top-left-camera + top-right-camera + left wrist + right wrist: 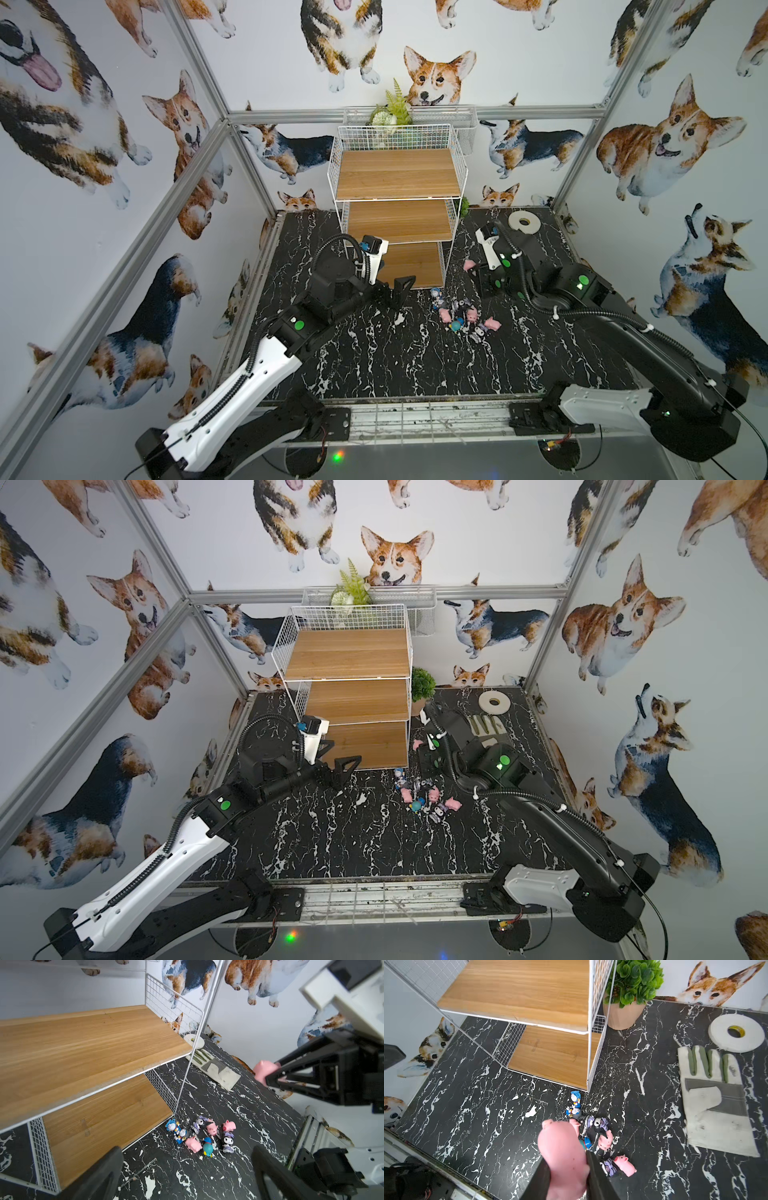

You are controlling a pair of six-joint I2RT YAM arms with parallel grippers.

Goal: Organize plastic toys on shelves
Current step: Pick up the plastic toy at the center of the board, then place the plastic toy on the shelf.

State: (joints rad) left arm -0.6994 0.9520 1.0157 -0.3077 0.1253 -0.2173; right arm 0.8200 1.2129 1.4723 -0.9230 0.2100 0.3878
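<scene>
My right gripper (pixel 566 1159) is shut on a pink pig (pixel 562 1151), held in the air to the right of the rack's lowest board; both top views show the pig (pixel 469 265) (pixel 417 744) there. The other plastic toys (pixel 461 316) lie in a pile on the black marble table by the rack's front right corner: pink pigs (pixel 212 1128), black-and-purple figures (pixel 227 1141) and small blue ones (pixel 176 1129). The three wooden shelves (pixel 397 172) (pixel 399 220) (pixel 411 264) are bare. My left gripper (pixel 395 286) hangs open in front of the lowest shelf, left of the pile, holding nothing.
A white-and-grey work glove (pixel 716 1105) and a white tape roll (pixel 737 1032) lie at the back right of the table. A potted green plant (pixel 631 991) stands beside the rack's right side. A wire basket with a fern (pixel 415 120) hangs behind the rack.
</scene>
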